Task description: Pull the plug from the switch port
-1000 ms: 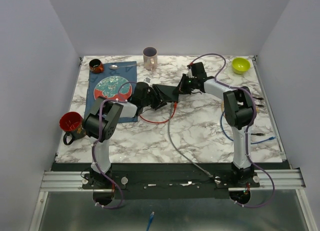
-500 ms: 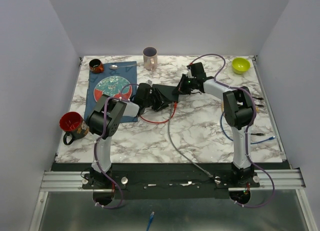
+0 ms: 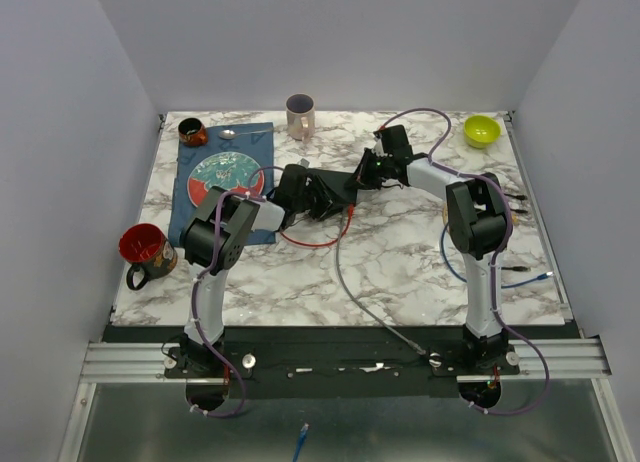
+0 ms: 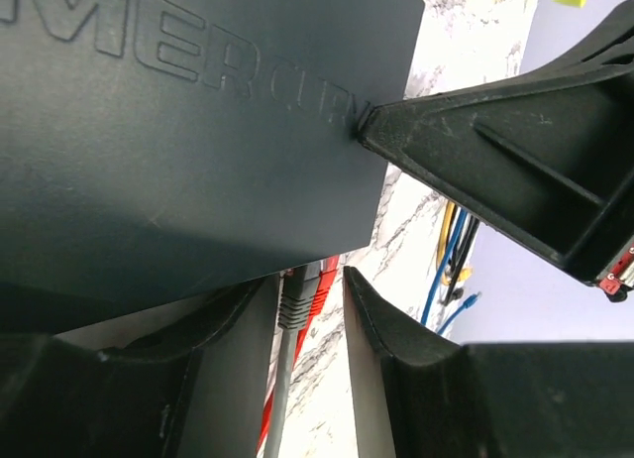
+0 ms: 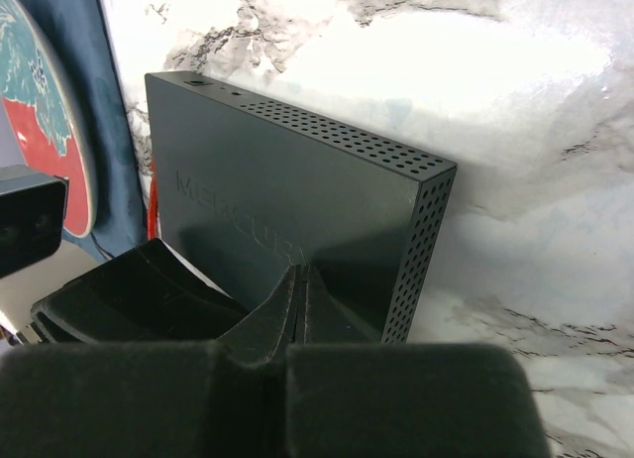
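Left wrist view puts the plug (image 4: 297, 297) at the switch (image 4: 178, 131) edge, its long axis running straight back between the fingers of the left pincer (image 4: 307, 280), which stand narrowly apart beside it and are not yet pinching. The right pincer (image 5: 300, 276), closed to one tip, bears on the switch's lettered face in the middle of the worktop (image 5: 515, 111). A straight draw back along the grey cable (image 4: 278, 403) looks unobstructed.
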### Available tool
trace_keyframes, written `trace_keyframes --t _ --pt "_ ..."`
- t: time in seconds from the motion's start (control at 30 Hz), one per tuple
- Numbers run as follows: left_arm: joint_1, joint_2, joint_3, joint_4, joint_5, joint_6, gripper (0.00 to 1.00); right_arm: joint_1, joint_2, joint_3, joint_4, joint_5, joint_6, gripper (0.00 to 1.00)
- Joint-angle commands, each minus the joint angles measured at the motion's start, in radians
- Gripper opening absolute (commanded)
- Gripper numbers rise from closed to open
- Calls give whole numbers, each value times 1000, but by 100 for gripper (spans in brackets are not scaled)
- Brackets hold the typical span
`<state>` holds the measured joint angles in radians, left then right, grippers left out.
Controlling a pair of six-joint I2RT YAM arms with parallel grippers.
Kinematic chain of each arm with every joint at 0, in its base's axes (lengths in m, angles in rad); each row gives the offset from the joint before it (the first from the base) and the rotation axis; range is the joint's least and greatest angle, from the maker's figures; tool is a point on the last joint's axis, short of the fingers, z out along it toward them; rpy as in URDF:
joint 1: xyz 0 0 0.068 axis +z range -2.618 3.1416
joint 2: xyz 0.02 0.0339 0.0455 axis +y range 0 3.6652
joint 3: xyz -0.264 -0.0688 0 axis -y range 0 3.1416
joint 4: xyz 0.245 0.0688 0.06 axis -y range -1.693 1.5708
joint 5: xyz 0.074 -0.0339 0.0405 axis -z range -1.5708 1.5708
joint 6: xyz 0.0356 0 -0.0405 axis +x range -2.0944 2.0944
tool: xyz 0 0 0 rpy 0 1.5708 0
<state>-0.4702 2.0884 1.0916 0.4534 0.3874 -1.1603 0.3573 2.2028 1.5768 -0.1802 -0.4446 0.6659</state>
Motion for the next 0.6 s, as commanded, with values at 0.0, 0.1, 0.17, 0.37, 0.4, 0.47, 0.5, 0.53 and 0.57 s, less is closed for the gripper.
trace_keyframes --t 0.0,0.1,0.17,0.37,0.4,0.47,0.5,0.53,0.57 --pt "-5 16 4 -18 -42 -42 43 9 25 -23 -33 18 -3 0" --pt "-5 19 -2 4 -47 -64 41 9 25 -27 -33 18 -3 0" --pt "-5 22 -1 7 -47 -81 40 9 25 -31 -33 18 -2 0" --pt "-5 33 -1 21 -58 -130 37 9 23 -34 -33 20 -3 0" --pt "-5 33 1 21 -58 -133 37 9 23 -34 -31 20 -2 0" --pt "-5 33 1 19 -64 -144 36 9 23 -34 -30 20 -2 0" --pt "-5 33 1 18 -65 -144 35 9 23 -34 -30 20 -2 0" --pt "-5 32 2 15 -68 -148 35 11 23 -34 -30 20 -3 0" --pt "-5 32 2 11 -71 -151 35 11 23 -35 -31 20 -5 0"
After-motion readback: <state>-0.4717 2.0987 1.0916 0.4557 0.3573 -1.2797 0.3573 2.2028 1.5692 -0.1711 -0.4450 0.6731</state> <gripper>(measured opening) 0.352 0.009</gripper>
